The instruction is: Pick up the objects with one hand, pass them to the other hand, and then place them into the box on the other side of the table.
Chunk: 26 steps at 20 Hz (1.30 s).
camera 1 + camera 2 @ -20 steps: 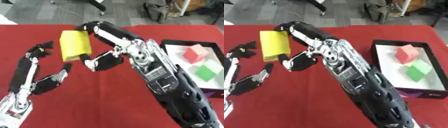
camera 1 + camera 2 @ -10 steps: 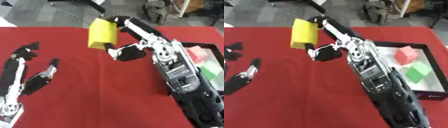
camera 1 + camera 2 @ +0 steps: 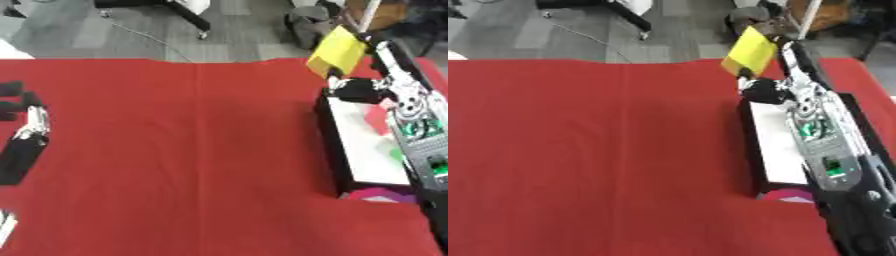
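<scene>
While the red table (image 3: 175, 165) fills most of both views, a black box (image 3: 331, 145) with a white inside is seen along its right side. Something red and something green can just be made out in the box, mostly hidden by the right arm. The right arm is stretched over the box, and the right hand (image 3: 765, 91) is raised above the box's far end. A yellow block (image 3: 336, 51) is held up in that hand, with the fingers curled round it, tilted and well clear of the table. The left hand (image 3: 24, 135) is seen at the left edge, well above the cloth, with its fingers straight and nothing in it.
</scene>
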Each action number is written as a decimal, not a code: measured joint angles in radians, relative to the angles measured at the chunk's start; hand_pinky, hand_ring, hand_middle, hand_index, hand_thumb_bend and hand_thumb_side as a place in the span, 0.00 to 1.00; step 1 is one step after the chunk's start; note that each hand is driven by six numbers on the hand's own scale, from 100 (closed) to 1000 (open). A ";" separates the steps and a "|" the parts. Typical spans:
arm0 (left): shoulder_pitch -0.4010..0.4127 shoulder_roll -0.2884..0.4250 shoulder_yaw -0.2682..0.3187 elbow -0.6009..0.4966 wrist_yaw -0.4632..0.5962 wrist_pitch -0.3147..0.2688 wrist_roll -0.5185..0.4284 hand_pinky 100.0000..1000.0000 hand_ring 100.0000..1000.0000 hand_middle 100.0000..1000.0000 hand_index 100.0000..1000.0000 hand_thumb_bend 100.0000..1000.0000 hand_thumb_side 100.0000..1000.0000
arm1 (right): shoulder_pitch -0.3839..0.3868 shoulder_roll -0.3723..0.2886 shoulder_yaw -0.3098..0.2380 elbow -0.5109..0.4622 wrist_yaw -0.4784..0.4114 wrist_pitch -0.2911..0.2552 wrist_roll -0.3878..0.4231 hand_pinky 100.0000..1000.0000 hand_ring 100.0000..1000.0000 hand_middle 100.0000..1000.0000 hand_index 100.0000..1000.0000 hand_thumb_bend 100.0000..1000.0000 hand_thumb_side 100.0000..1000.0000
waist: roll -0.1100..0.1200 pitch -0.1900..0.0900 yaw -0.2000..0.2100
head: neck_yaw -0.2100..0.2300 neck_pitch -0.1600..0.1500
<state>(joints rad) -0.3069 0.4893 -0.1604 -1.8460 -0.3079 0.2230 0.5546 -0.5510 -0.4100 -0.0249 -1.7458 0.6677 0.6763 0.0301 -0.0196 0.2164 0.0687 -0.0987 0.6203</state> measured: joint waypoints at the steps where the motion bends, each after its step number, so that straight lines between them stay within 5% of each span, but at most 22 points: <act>1: 0.001 -0.003 0.006 0.000 0.004 -0.003 0.008 0.60 0.57 0.62 0.73 0.00 0.65 | 0.009 -0.005 -0.017 0.011 0.010 0.012 -0.018 0.86 0.94 0.52 0.61 0.00 0.00 | 0.000 0.000 0.000 | -0.001 0.000; 5: 0.004 -0.005 0.023 -0.001 0.009 -0.009 0.032 0.61 0.57 0.62 0.74 0.00 0.65 | 0.050 -0.028 -0.065 0.052 0.033 0.046 -0.057 0.86 0.97 0.57 0.66 0.00 0.00 | 0.000 0.000 -0.001 | -0.009 -0.009; 7: 0.004 -0.005 0.029 -0.001 0.009 -0.012 0.041 0.61 0.58 0.63 0.75 0.00 0.66 | 0.070 -0.040 -0.076 0.070 0.033 0.049 -0.054 0.88 1.00 0.67 0.75 0.00 0.00 | 0.000 0.000 -0.001 | -0.011 -0.010; 10: 0.004 -0.005 0.035 -0.005 0.009 -0.016 0.051 0.61 0.58 0.63 0.74 0.00 0.64 | 0.093 -0.056 -0.079 0.101 0.049 0.020 -0.003 0.94 1.00 0.87 0.96 0.00 0.16 | 0.000 0.000 -0.001 | -0.016 -0.013; 13: 0.004 -0.005 0.038 -0.006 0.009 -0.015 0.059 0.61 0.58 0.63 0.75 0.00 0.63 | 0.103 -0.066 -0.086 0.130 0.094 -0.037 0.096 0.97 1.00 0.92 1.00 0.14 0.00 | 0.000 0.000 -0.001 | -0.017 -0.017; 14: 0.004 -0.006 0.040 -0.006 0.010 -0.014 0.061 0.61 0.58 0.63 0.75 0.00 0.63 | 0.104 -0.068 -0.091 0.136 0.108 -0.054 0.130 0.98 1.00 0.93 1.00 0.25 0.00 | 0.000 0.000 -0.001 | -0.017 -0.017; 17: 0.004 -0.010 0.041 -0.006 0.012 -0.009 0.065 0.61 0.58 0.63 0.75 0.00 0.63 | 0.105 -0.070 -0.110 0.139 0.137 -0.085 0.206 0.99 1.00 0.93 1.00 0.33 0.01 | 0.000 0.000 -0.001 | -0.016 -0.017; 21: 0.004 -0.013 0.041 -0.006 0.013 -0.005 0.069 0.61 0.58 0.63 0.75 0.00 0.63 | 0.111 -0.070 -0.130 0.128 0.146 -0.084 0.236 0.99 1.00 0.94 1.00 0.31 0.00 | 0.001 0.000 -0.001 | -0.014 -0.017; 22: 0.004 -0.013 0.041 -0.006 0.013 -0.004 0.069 0.61 0.58 0.63 0.75 0.00 0.63 | 0.111 -0.070 -0.133 0.123 0.144 -0.081 0.235 0.98 1.00 0.92 1.00 0.23 0.00 | 0.001 0.000 -0.001 | -0.013 -0.017; 23: 0.004 -0.013 0.041 -0.006 0.013 -0.003 0.068 0.61 0.58 0.62 0.75 0.00 0.63 | 0.111 -0.070 -0.136 0.116 0.139 -0.075 0.230 0.96 1.00 0.90 0.99 0.01 0.00 | 0.001 0.000 -0.002 | -0.013 -0.017; 24: 0.004 -0.013 0.041 -0.006 0.013 -0.002 0.069 0.61 0.58 0.62 0.75 0.00 0.64 | 0.111 -0.070 -0.140 0.107 0.133 -0.063 0.215 0.94 1.00 0.87 0.96 0.00 0.00 | 0.001 0.000 -0.002 | -0.011 -0.017; 26: 0.004 -0.014 0.041 -0.006 0.014 -0.001 0.069 0.61 0.57 0.62 0.75 0.00 0.65 | 0.110 -0.069 -0.149 0.071 0.092 -0.035 0.140 0.91 1.00 0.84 0.95 0.00 0.58 | 0.002 0.000 -0.005 | -0.009 -0.017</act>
<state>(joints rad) -0.3030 0.4750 -0.1192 -1.8518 -0.2934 0.2215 0.6236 -0.4411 -0.4790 -0.1742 -1.6746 0.7595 0.6418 0.1703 -0.0176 0.2167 0.0638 -0.1079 0.6030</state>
